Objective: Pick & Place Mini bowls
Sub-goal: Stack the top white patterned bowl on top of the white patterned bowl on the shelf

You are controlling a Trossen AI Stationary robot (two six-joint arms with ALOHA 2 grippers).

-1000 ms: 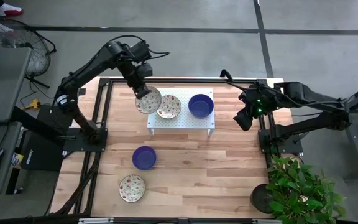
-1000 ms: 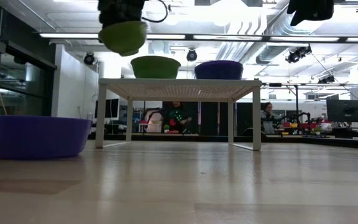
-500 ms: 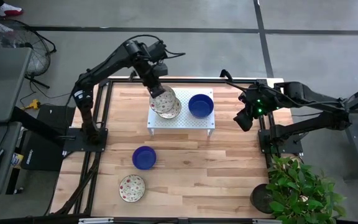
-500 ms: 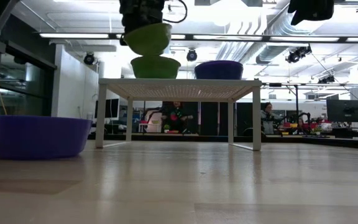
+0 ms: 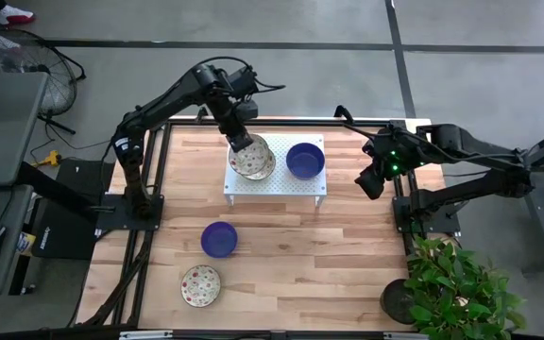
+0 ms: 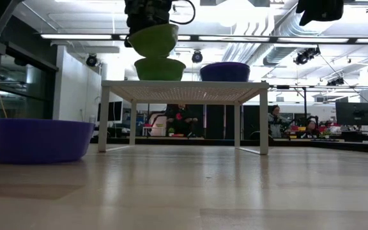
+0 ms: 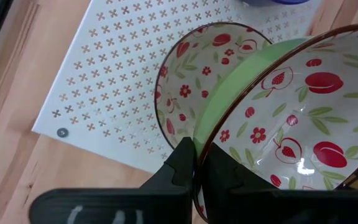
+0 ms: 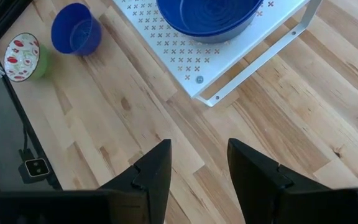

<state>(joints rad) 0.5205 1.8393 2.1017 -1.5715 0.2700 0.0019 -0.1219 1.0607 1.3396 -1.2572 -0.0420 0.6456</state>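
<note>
Above rack [image 5: 274, 179]: left fingers [image 7: 197, 163], patterned bowl [image 7: 291, 130].

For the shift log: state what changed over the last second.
The left gripper, shut on a patterned bowl, carried it from beside the rack to directly above the patterned bowl on the rack, not yet released. The right gripper, the blue bowls and the bowl on the table stayed put.

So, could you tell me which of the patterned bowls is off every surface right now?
The patterned bowl clamped by its rim in the left end effector, above the one on the white rack; the third sits on the table.
</note>
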